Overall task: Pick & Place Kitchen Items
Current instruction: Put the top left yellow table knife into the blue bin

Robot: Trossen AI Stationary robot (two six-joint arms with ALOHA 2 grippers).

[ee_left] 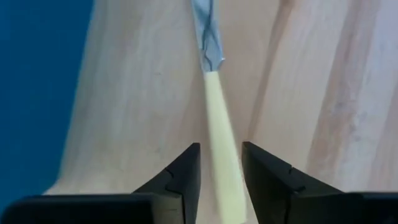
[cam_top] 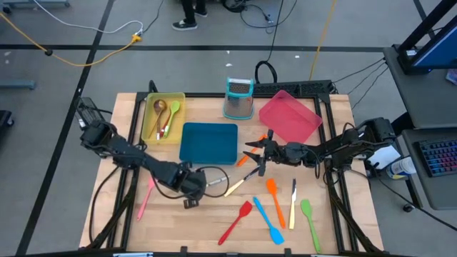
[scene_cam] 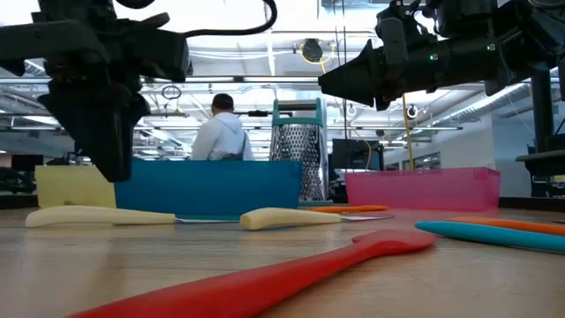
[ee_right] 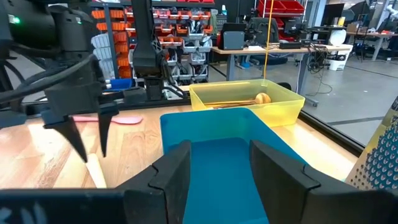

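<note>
One cream-handled knife flat on table, blade pointing away, handle between left tool's parted fingers, ungripped.

Two dark, matte-black jointed arms, built of chunky rounded segments. Black cables looped beside the left arm's forearm and trailing off both bases. Left gripper: two black fingers with flat inner faces, stepped ridged edges and tapered tips, mounted on a broad black crossbar. Right gripper: same black, angular fingers with notched edges on a wide black body. Small green indicator light glowing on the black wrist housing. Blocky housings, cone-shaped wrist section, white part near the right arm's base.
</note>
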